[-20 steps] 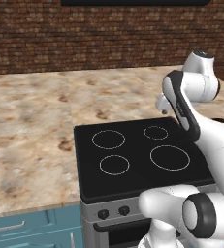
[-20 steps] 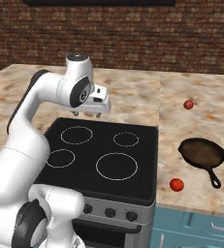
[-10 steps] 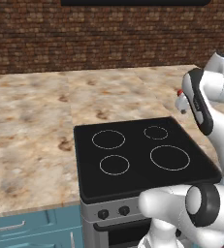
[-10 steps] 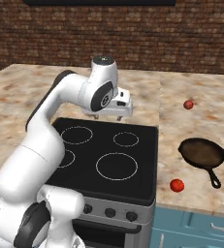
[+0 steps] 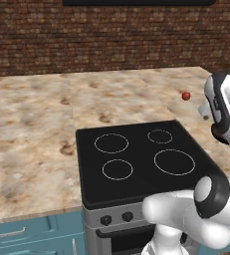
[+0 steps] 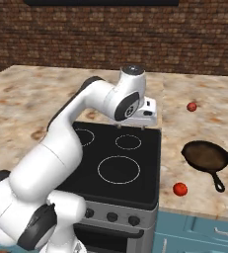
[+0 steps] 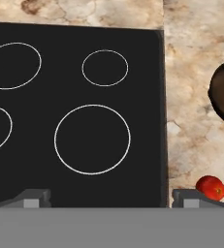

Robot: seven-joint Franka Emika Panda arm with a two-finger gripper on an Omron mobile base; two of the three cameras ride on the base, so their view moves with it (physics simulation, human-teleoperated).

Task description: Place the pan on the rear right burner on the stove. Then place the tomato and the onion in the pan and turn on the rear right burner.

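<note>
Pan (image 6: 206, 156) sits on the tabletop (image 6: 199, 126) right of the stove (image 6: 105, 178), handle pointing toward the front edge. Tool (image 6: 132, 126), fingers spread wide and empty, hangs above the stove's rear right corner, so the pan lies off to its right. Tomato (image 6: 180, 189) rests in front of the pan, onion (image 6: 192, 106) behind it, both still loose

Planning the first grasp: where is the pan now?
In the right base view the pan sits on the counter right of the stove, between onion and tomato.
</note>
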